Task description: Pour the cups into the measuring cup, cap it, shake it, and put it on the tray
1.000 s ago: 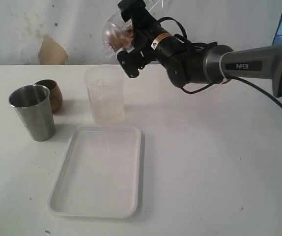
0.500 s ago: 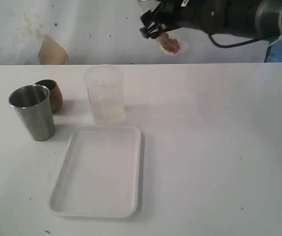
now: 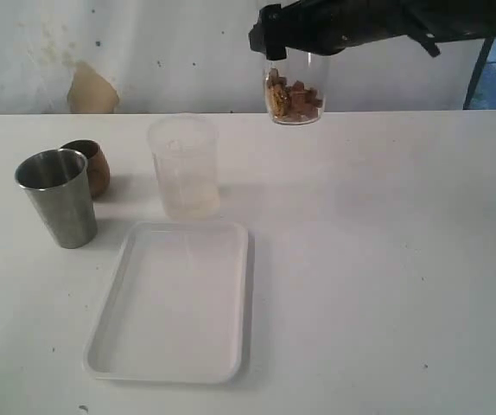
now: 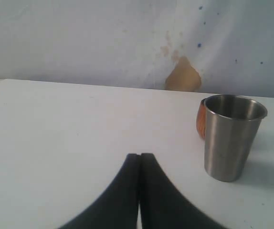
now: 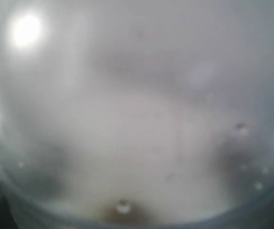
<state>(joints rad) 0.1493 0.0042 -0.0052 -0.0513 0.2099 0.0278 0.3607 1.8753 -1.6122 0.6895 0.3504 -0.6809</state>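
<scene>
High at the back, my right gripper (image 3: 293, 43) is shut on the clear measuring cup (image 3: 296, 93), which hangs upright in the air with brown pieces in its bottom. Its top is hidden by the gripper, so the cap cannot be made out. In the right wrist view blurred clear plastic (image 5: 137, 119) fills the picture. The steel tumbler (image 3: 57, 197) and the small copper-brown cup (image 3: 90, 164) stand at the left, and the white tray (image 3: 118, 294) lies in front. My left gripper (image 4: 140, 156) is shut and empty, well above the table, short of the tumbler (image 4: 232, 136).
A cloudy frosted plastic cup (image 3: 184, 167) stands just behind the tray, to the right of the copper cup. A tan patch (image 3: 91, 89) marks the back wall. In the left wrist view the copper cup (image 4: 200, 122) peeks out from behind the tumbler.
The right arm swung the measuring cup from a tilt above the frosted cup up and to the right. It now hangs upright, with the brown pieces settled at its bottom.
</scene>
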